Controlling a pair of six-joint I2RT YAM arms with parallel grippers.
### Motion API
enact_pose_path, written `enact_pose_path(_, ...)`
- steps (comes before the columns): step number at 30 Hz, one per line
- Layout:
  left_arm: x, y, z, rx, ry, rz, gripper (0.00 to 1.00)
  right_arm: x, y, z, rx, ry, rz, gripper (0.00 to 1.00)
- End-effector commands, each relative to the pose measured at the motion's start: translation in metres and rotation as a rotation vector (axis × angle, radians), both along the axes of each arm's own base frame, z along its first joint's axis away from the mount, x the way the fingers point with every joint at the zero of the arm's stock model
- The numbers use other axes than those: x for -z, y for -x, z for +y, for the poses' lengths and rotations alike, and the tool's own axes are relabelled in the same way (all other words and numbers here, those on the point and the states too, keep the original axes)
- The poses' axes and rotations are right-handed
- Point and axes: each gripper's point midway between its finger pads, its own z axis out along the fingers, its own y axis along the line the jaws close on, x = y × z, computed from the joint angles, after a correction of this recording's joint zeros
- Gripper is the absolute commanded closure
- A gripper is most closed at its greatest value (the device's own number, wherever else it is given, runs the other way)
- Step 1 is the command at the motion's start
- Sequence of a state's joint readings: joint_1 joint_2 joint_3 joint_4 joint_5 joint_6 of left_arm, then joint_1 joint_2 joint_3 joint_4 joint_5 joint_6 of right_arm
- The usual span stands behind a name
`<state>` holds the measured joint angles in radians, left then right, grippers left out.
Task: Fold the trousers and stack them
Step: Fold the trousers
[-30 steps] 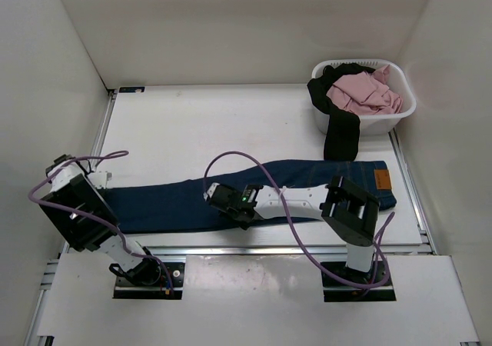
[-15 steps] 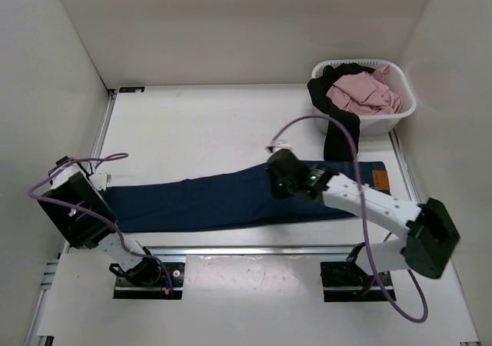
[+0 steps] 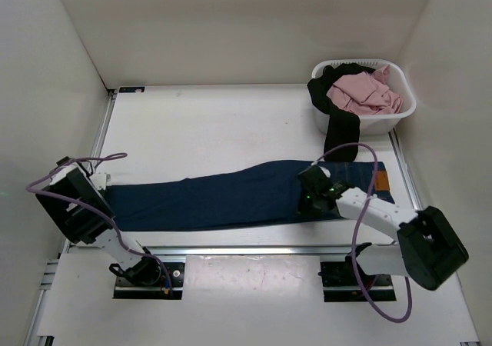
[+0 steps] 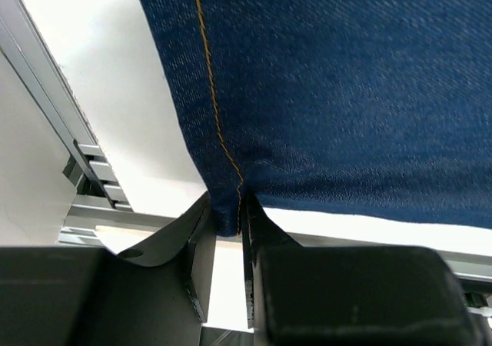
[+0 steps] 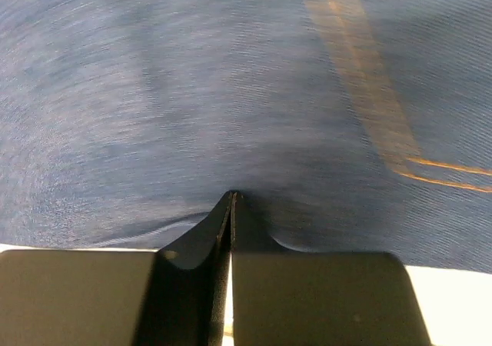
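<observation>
Across the bench [image 3: 192,123] the trousers [image 3: 215,200] are laid flat, hem pinched in the left tool [image 4: 225,207]; the shut right tool [image 5: 231,196] is now shifted waistward, so folding seems prepared.

- trousers [image 3: 223,200]: dark navy denim, fine diagonal twill up close
- tan stitch line [image 4: 209,92] runs down cloth, ends right at left gripper [image 4: 224,207] tips
- fingers [image 4: 181,234] matte black, dark grey, both sides
- above and right of right gripper [image 5: 231,200]: wide blurry tan band [image 5: 354,69], two thin orange-tan lines off its end
- small tan patch [image 3: 380,180] on waistband just past right fingers
- cable [image 3: 350,144] purple, right arm [image 3: 377,211] white with black joints
- basket [image 3: 380,123] white, pink cloth [image 3: 365,92] inside, black garment [image 3: 342,134] over rim
- table [image 3: 200,131] plain white
</observation>
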<state>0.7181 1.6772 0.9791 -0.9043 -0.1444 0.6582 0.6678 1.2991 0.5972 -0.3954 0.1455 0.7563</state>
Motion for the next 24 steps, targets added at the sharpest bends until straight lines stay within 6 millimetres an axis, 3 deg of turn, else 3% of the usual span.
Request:
enact_pose_path(1,-0.006,-0.017,0.020,-0.015,-0.074,-0.053,0.71,0.018,0.021,-0.047,0.165,0.083,0.055,1.00)
enact_pose_path(5,-0.006,-0.018,0.022,-0.015,-0.074,-0.053,0.67,0.001,0.011,-0.068,0.268,0.069,0.007,1.00)
enact_pose_path(6,-0.009,-0.019,0.023,-0.015,-0.083,-0.063,0.64,-0.008,0.012,-0.075,0.291,0.077,-0.001,0.78)
enact_pose_path(8,-0.010,-0.017,0.021,-0.015,-0.083,-0.063,0.58,-0.029,0.004,-0.090,0.387,0.064,-0.047,0.49)
enact_pose_path(10,-0.011,-0.014,0.019,-0.004,-0.083,-0.063,0.54,-0.052,0.004,-0.120,0.553,0.105,-0.066,0.20)
enact_pose_path(12,-0.009,-0.010,0.015,-0.004,-0.078,-0.057,0.54,-0.068,0.017,-0.148,0.678,0.162,-0.067,0.07)
enact_pose_path(13,-0.012,-0.011,0.016,0.005,-0.085,-0.063,0.54,-0.079,0.014,-0.166,0.777,0.179,-0.092,0.01)
enact_pose_path(16,-0.011,-0.012,0.015,0.005,-0.078,-0.069,0.54,-0.082,0.007,-0.189,0.931,0.133,-0.104,0.01)
enact_pose_path(18,-0.011,-0.013,0.014,0.006,-0.071,-0.076,0.54,-0.070,0.004,-0.190,0.990,0.067,-0.051,0.01)
enact_pose_path(19,-0.011,-0.013,0.014,0.006,-0.071,-0.076,0.54,-0.062,0.001,-0.206,1.087,0.050,-0.036,0.01)
enact_pose_path(21,-0.013,-0.013,0.014,0.006,-0.077,-0.082,0.53,-0.047,0.001,-0.218,1.161,0.011,-0.027,0.01)
enact_pose_path(22,-0.013,-0.012,0.013,0.006,-0.071,-0.076,0.53,-0.046,-0.008,-0.236,1.240,-0.025,-0.086,0.01)
enact_pose_path(24,-0.016,-0.012,0.013,0.006,-0.078,-0.084,0.53,-0.037,-0.008,-0.248,1.305,-0.055,-0.100,0.01)
